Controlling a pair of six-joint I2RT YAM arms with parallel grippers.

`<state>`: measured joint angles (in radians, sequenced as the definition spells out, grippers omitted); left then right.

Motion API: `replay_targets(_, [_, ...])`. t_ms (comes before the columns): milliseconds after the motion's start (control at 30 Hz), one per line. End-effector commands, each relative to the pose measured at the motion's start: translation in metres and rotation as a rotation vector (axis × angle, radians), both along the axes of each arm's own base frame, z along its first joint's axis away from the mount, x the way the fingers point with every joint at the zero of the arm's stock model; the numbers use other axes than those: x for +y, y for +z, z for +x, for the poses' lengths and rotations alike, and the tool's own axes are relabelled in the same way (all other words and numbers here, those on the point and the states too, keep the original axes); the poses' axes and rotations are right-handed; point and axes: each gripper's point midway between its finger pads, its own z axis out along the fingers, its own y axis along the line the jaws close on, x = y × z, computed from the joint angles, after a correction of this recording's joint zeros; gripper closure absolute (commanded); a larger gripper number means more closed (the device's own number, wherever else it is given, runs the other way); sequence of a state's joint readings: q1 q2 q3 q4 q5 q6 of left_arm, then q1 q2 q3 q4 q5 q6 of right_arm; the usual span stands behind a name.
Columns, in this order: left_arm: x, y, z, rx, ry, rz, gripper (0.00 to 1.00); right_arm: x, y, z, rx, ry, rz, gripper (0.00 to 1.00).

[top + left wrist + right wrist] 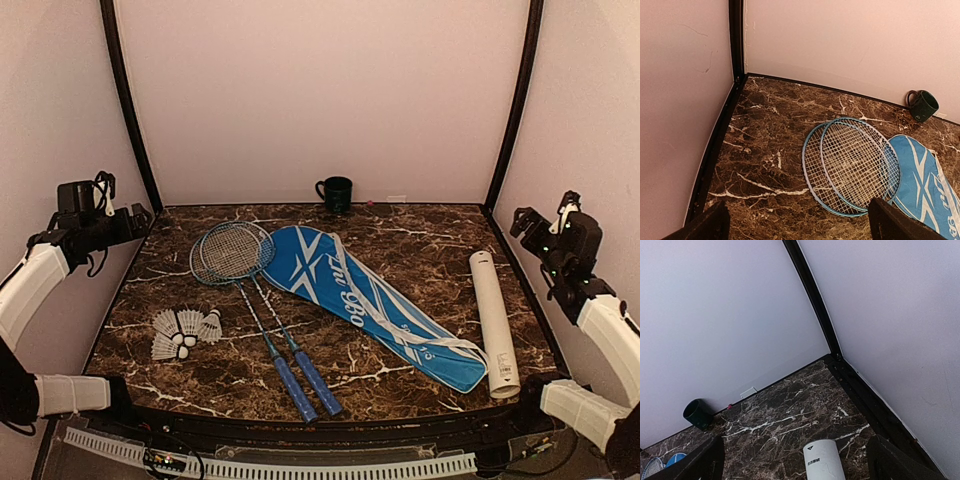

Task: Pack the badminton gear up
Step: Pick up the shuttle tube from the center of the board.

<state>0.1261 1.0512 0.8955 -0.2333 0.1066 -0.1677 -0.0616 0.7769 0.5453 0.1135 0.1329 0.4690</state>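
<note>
While the left gripper (140, 220) and right gripper (522, 222) hang released and empty at the desk's (420, 245) sides, the blue cover (360, 295) lies flat mid-desk, its white script lettering not clearly readable. The white tube (494, 322) lies on its side along the right edge, with illegible small dark print near its far end and its contents hidden. Two blue-handled rackets (250, 300) lie overlapped left of the cover, heads touching its wide end; white feather shuttlecocks (185, 333) sit loose front-left.

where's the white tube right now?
In the top view the white tube lies lengthwise on the right side of the table, close to its right edge, just right of the blue cover's narrow end.
</note>
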Motion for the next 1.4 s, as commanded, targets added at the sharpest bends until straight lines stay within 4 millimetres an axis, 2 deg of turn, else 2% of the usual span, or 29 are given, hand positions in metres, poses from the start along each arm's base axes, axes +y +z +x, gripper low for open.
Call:
replay_targets(0, [-0.006,0.009,0.001,-0.026,-0.032,-0.006,0.01,-0.007,0.013,0.001,0.024,-0.031,-0.024,0.0])
replay_targets(133, [-0.005,0.008,0.002,-0.023,-0.023,-0.01,0.01,-0.004,0.009,0.004,0.089,-0.004,-0.051,0.0])
replay_targets(200, [-0.01,0.006,0.001,-0.021,-0.065,0.001,0.01,-0.002,0.007,0.003,0.127,0.007,-0.061,0.0])
replay_targets(333, [-0.011,-0.007,-0.001,0.014,-0.08,0.018,0.01,0.001,0.001,-0.002,0.236,0.035,-0.072,0.0])
replay_targets(433, [-0.018,-0.006,0.002,0.011,-0.115,-0.016,0.01,0.006,-0.009,-0.006,0.32,0.064,-0.052,0.0])
replay_targets(533, [-0.04,0.011,0.007,-0.028,-0.189,-0.051,0.01,0.012,-0.03,-0.009,0.455,0.09,-0.014,0.02])
replay_targets(667, [-0.084,0.046,0.014,-0.065,-0.289,0.015,0.01,0.022,-0.065,-0.019,0.655,0.098,0.007,0.07])
replay_targets(733, [-0.105,0.065,0.015,-0.101,-0.36,-0.007,0.01,0.032,-0.074,-0.025,0.707,0.118,0.01,0.08])
replay_targets(800, [-0.114,0.078,0.016,-0.144,-0.404,-0.034,0.01,0.038,-0.079,-0.029,0.722,0.128,0.019,0.07])
replay_targets(867, [-0.112,0.077,0.017,-0.172,-0.397,-0.023,0.01,0.035,-0.092,-0.036,0.763,0.102,0.032,0.06])
replay_targets(1000, [-0.099,0.043,0.016,-0.084,-0.337,0.027,0.01,0.036,-0.126,-0.049,0.866,0.088,0.066,0.06])
replay_targets(1133, [-0.092,0.028,0.01,-0.053,-0.317,0.075,0.01,0.046,-0.152,-0.049,0.912,0.117,0.084,0.15])
replay_targets(1367, [-0.092,0.035,0.007,-0.07,-0.327,0.083,0.01,0.056,-0.184,-0.049,0.981,0.108,0.081,0.19])
